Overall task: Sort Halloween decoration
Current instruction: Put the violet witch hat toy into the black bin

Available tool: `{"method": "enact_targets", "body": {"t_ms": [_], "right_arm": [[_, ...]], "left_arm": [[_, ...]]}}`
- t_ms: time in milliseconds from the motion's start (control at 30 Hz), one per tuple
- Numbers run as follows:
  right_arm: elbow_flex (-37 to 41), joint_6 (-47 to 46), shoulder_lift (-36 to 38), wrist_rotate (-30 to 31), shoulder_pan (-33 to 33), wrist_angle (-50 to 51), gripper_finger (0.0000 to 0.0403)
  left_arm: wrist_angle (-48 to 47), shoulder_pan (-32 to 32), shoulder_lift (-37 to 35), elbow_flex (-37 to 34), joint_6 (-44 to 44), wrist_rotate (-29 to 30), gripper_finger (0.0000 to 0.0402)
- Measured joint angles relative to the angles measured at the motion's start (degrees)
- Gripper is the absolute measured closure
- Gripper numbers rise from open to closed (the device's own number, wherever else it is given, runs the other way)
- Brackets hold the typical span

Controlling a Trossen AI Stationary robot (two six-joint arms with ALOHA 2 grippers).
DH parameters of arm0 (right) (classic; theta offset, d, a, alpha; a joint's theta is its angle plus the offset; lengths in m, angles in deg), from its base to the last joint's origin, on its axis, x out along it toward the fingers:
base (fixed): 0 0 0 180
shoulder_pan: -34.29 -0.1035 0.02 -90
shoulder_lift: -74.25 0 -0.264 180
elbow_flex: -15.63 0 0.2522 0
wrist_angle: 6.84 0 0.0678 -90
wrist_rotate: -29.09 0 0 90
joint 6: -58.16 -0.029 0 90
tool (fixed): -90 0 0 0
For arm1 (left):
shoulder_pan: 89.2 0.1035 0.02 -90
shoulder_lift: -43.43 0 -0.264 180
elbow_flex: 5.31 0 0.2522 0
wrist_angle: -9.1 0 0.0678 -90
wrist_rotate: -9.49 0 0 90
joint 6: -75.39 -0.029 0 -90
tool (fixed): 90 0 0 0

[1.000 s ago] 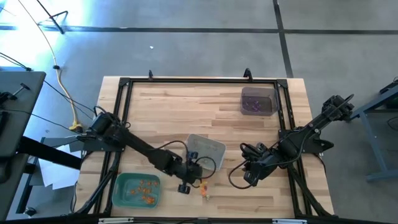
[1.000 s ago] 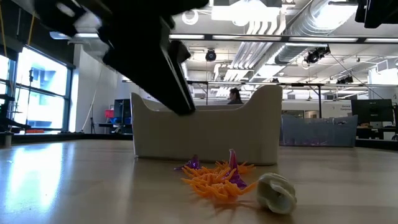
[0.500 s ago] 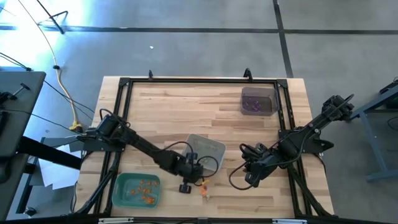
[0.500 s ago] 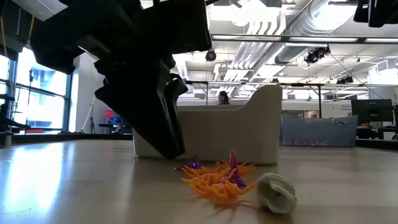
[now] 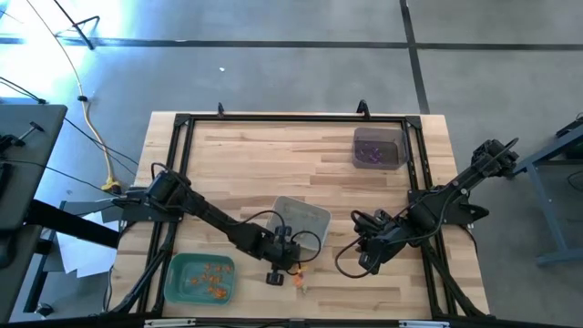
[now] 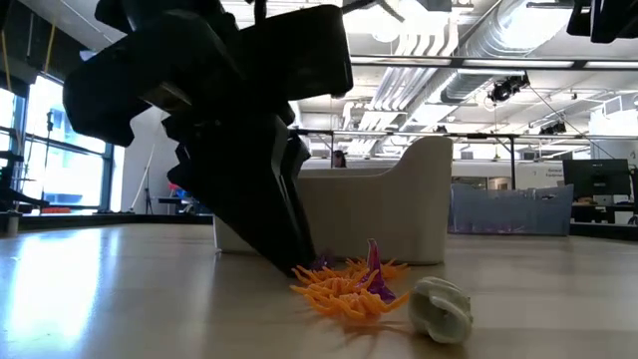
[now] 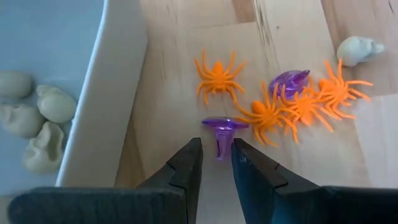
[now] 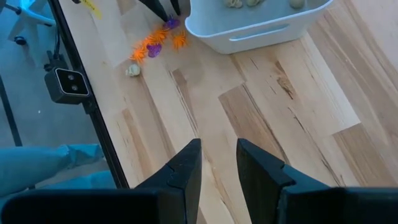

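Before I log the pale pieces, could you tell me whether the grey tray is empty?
Not empty: the grey tray holds several pale skulls.

Open industrial lab or workshop: bare ceiling ducts (image 6: 478, 45), hanging lights, monitors (image 6: 595, 178) on far desks, concrete floor (image 5: 273, 55), framed wooden workbench (image 5: 264, 155).

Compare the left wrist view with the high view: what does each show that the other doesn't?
Left wrist only: individual orange spiders, a purple trinket between the left gripper's open fingers, and pale skulls inside the grey tray.
High view only: the green tray with orange pieces, the dark tray with purple ones, and the waiting right gripper.
Both: the grey tray and the trinket pile beside it.
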Motion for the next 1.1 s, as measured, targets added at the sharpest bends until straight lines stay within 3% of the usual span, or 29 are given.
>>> {"method": "enact_targets", "body": {"t_ms": [400,633,1100], "right_arm": [[0.0,-0.4,0.0,-0.1,0.0,-0.1,0.0309],[0.0,-0.3,0.0,-0.1,0.0,-0.1,0.0309],[0.0,-0.3,0.0,-0.1,0.0,0.0,0.0309]], "left_arm": [[0.3,-0.1,0.7,0.0,4.7,4.1,0.0329],[0.1,0.1,0.8,-0.1,9.9,4.5,0.0394],[-4.4,-1.1,0.2,2.9,9.9,5.7,0.0401]]}}
